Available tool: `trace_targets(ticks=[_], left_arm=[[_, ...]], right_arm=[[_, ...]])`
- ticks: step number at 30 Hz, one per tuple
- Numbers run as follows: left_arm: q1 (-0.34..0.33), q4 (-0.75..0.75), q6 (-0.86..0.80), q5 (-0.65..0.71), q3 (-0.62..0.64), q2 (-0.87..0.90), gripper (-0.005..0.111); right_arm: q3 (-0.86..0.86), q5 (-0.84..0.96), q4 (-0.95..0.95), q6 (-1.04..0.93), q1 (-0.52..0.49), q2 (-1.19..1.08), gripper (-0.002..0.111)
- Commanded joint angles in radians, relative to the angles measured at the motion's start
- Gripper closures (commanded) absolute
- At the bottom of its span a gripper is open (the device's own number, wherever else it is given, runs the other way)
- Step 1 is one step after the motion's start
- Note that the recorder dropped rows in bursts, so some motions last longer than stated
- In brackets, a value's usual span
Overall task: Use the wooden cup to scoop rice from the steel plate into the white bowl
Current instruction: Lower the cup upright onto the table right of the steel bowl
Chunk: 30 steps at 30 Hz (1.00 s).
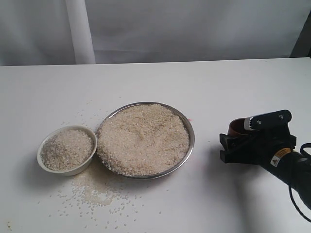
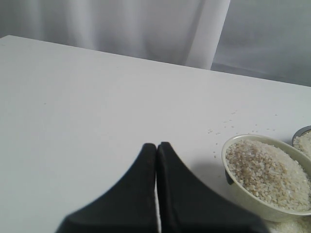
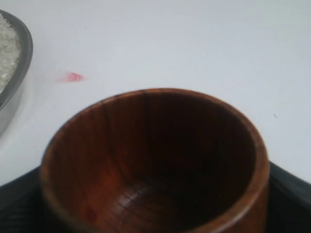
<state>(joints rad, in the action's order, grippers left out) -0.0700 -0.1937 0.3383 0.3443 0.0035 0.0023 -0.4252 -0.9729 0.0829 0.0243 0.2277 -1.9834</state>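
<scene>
Reddish-brown rounded wooden cup point(image 3: 155, 160), upright, dark inside, pinched in right pincer point(image 1: 233, 143), right of the wide shiny steel plate point(image 1: 190, 145), with bare white table point(image 1: 194, 82) between. Plate heaped with pale rice point(image 1: 143, 138). Small cream-white ceramic bowl point(image 1: 68, 171) against its left rim, also rice-filled. Loose grains point(image 1: 95, 189) on the near side. Left pincer point(image 2: 156, 160) pressed together.

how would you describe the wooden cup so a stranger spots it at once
Start at the wide shiny round steel plate heaped with pale rice, then look right to the black tool. It grips the small rounded reddish-brown wooden cup, the only brown, empty vessel there.
</scene>
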Motion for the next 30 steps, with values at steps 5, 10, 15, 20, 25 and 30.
trace_targets(ticks=[5,10,15,20,25,30], left_arm=[[0.0,-0.003,0.001,-0.007,-0.004,-0.002,0.107],[0.0,-0.003,0.001,-0.007,-0.004,-0.002,0.107],[0.0,-0.003,0.001,-0.007,-0.004,-0.002,0.107],[0.0,-0.003,0.001,-0.007,-0.004,-0.002,0.107],[0.0,-0.003,0.001,-0.007,-0.004,-0.002,0.107],[0.0,-0.003,0.001,-0.007,-0.004,-0.002,0.107]], right_arm=[[0.004,-0.017,0.018,0.004,-0.005,0.002,0.036],[0.004,-0.031,0.012,0.002,0.012,0.002,0.021],[0.004,-0.033,0.006,0.002,0.019,0.002,0.021],[0.004,-0.028,0.006,0.002,0.019,0.042,0.021],[0.004,0.042,0.024,0.002,0.019,0.163,0.021],[0.004,0.115,0.032,0.002,0.019,0.281,0.021]])
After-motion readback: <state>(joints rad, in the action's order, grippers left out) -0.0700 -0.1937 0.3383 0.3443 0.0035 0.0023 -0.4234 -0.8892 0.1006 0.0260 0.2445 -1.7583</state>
